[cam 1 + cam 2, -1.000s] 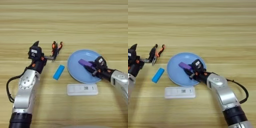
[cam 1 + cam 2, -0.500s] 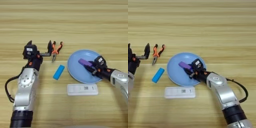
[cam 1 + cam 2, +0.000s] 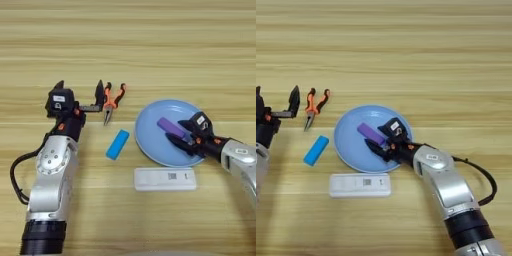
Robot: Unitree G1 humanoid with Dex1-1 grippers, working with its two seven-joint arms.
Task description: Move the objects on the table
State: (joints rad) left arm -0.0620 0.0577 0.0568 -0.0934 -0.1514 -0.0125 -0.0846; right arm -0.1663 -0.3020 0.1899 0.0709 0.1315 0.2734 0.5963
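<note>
The pliers [image 3: 112,102] with orange-and-black handles lie flat on the table [image 3: 150,45], tips pointing toward me. My left gripper [image 3: 80,95] stands open just left of them, with its right finger close beside the handles and nothing between the fingers. A purple bar [image 3: 171,128] rests tilted over the blue plate [image 3: 155,145]. My right gripper [image 3: 190,136] reaches in from the right and is opening at the bar's near end, low over the plate.
A small light-blue block [image 3: 117,144] lies left of the plate. A white flat rectangular device [image 3: 165,178] lies in front of the plate. The left arm's black cable [image 3: 17,175] loops at the left edge.
My left gripper has drawn back left from the pliers. The pliers have stayed on the table. The right gripper and purple bar have stayed put.
</note>
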